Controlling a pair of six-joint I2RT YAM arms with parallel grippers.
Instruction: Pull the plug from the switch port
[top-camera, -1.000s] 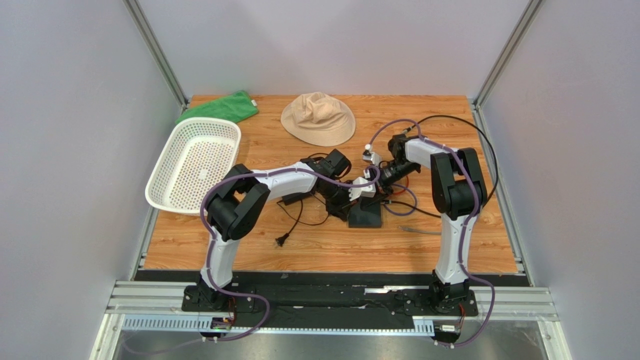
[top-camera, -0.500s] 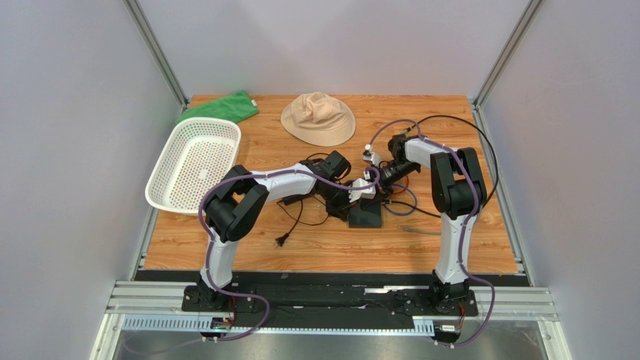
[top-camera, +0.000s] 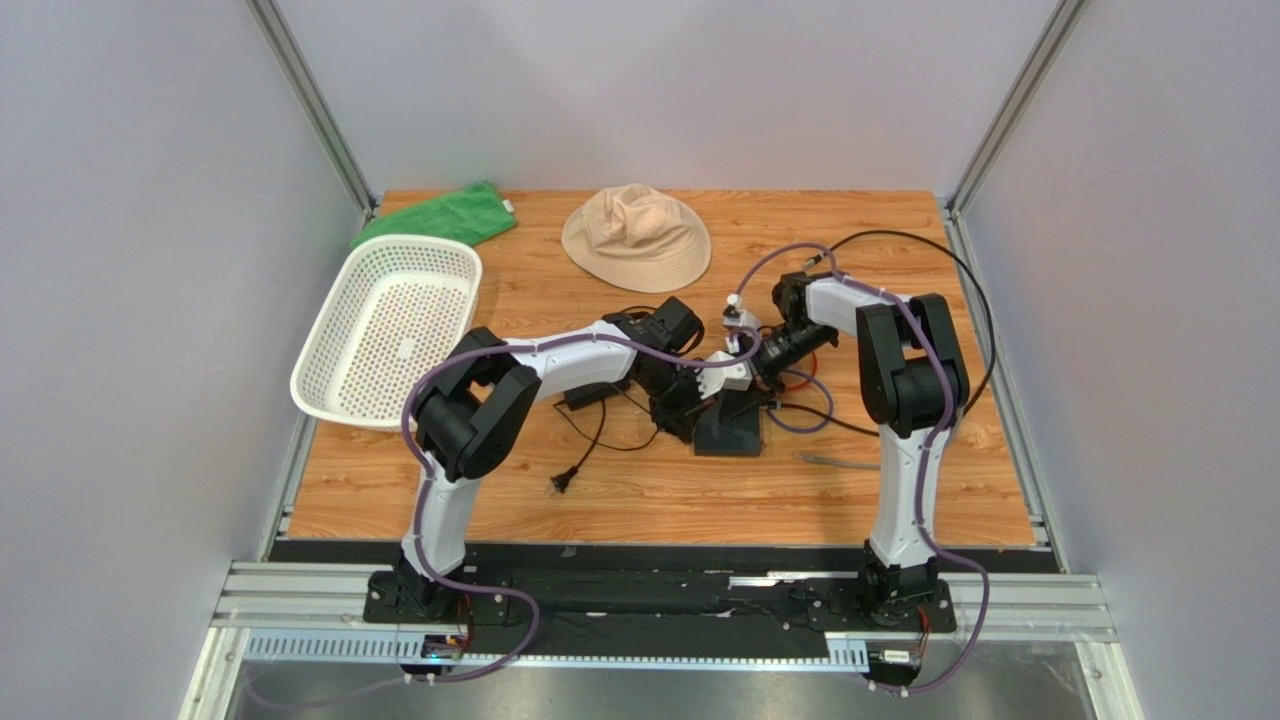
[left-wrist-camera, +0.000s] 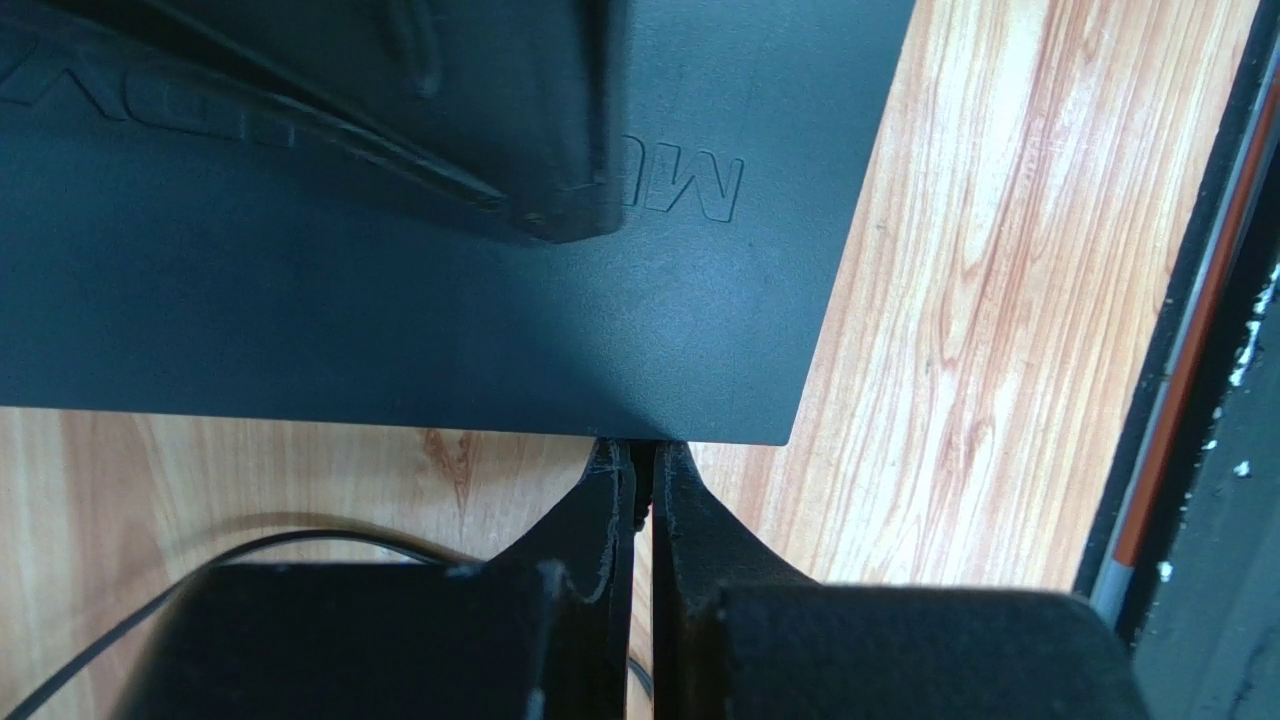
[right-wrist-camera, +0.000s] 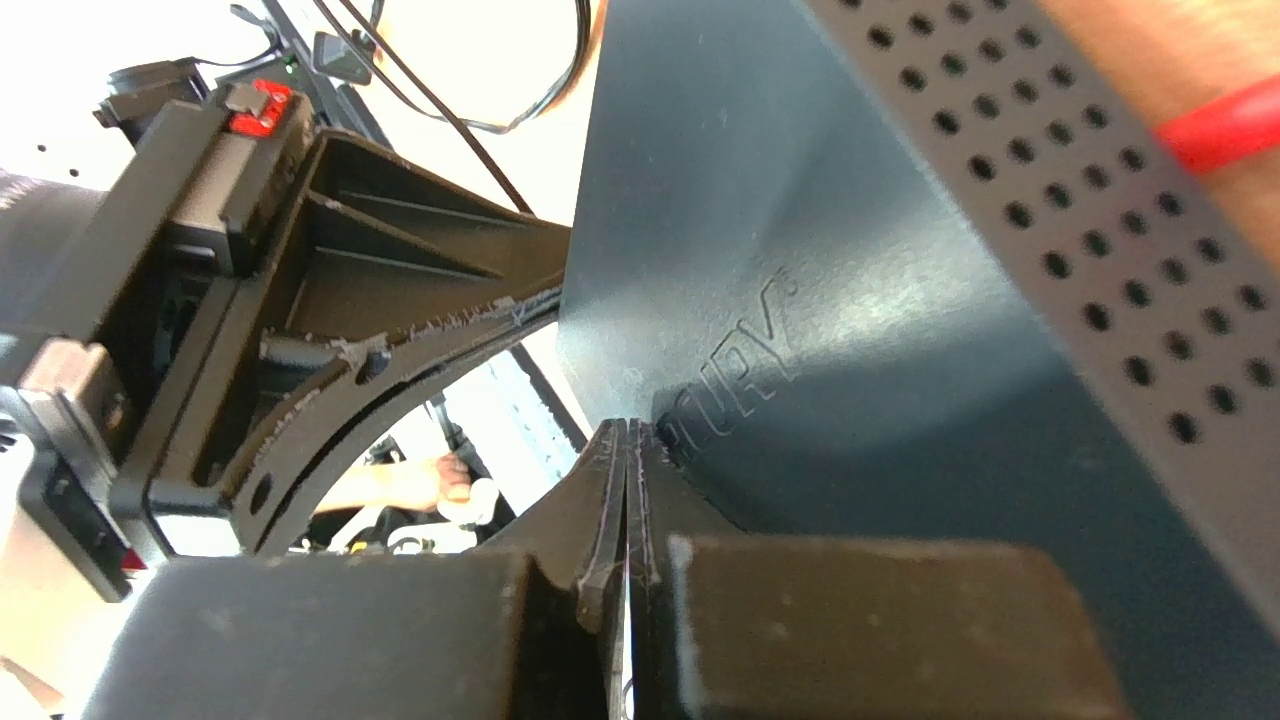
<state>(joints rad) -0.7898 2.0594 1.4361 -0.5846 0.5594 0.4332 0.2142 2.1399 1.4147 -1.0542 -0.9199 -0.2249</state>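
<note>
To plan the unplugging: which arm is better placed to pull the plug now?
Right, probably: the red cable lies on its side of the switch, near the shut right gripper. The shut left gripper sits at another edge.

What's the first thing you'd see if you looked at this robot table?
Two robot arms reach into the middle of the wooden table, where the left hand and the right hand, both shut, meet at a flat black switch. Behind them sit a beige hat and a green cloth, and a white basket lies at the left.
</note>
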